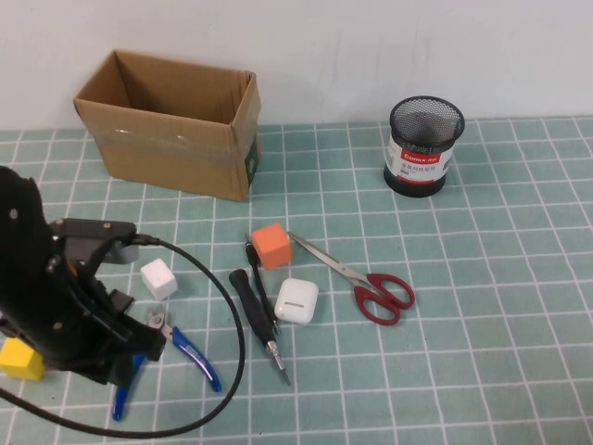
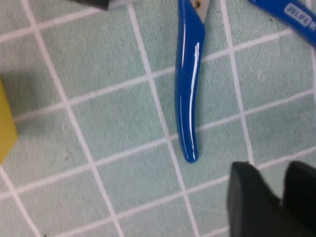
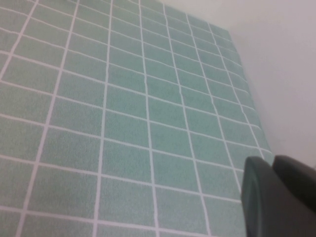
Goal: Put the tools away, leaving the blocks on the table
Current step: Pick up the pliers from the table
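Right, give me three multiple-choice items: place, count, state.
1. The red-handled steel scissors lie: A on a shelf; B on the green grid mat, right of the white rounded earbud case; C on the floor.
2. Small cubes: A two; B three; C four.
3. The blue-handled steel pliers are: A lifted; B upright; C flat on the mat.
B: beside the case. B: orange cube, white cube, yellow cube. C: a handle lies flat by the low left gripper; the right gripper, shut, is over bare mat.
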Robot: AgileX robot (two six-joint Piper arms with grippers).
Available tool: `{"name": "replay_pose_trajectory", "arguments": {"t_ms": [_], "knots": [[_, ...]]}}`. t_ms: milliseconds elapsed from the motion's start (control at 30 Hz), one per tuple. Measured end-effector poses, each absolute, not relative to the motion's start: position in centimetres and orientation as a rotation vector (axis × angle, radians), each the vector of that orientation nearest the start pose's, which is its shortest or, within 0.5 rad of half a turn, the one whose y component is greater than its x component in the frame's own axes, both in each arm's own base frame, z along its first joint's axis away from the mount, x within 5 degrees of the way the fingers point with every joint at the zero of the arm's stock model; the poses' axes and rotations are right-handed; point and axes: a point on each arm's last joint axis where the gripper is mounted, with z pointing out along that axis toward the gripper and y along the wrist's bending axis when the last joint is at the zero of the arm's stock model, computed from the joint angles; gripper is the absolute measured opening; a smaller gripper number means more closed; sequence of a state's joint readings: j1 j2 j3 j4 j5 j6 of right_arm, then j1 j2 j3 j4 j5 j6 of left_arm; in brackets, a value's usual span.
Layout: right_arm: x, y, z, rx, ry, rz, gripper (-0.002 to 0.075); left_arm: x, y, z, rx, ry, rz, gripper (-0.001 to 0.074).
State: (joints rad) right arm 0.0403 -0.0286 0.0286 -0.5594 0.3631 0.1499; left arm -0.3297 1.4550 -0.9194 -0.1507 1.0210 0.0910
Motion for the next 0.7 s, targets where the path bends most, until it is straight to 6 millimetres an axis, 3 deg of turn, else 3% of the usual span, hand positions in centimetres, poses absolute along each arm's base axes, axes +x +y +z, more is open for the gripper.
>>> {"name": "replay_pose_trajectory", "arguments": {"t_ms": [133,233,700], "knots": [[5.2,-1.5,17.7,-0.242,1.794,-0.412,-0.0008,23.9,-9.4,22.4,0.558,2.985,-0.215,0.0229],[5.2,-1.5,17.7,-0.242,1.794,-0.412,-0.0008,24.4,-9.5,22.2,0.551,2.948,-0.215,0.0275],[5.2,-1.5,17.7,-0.242,1.794,-0.412,-0.0008,26.5,-9.6,16.8,0.650,3.057,-0.069,0.0294]]}}
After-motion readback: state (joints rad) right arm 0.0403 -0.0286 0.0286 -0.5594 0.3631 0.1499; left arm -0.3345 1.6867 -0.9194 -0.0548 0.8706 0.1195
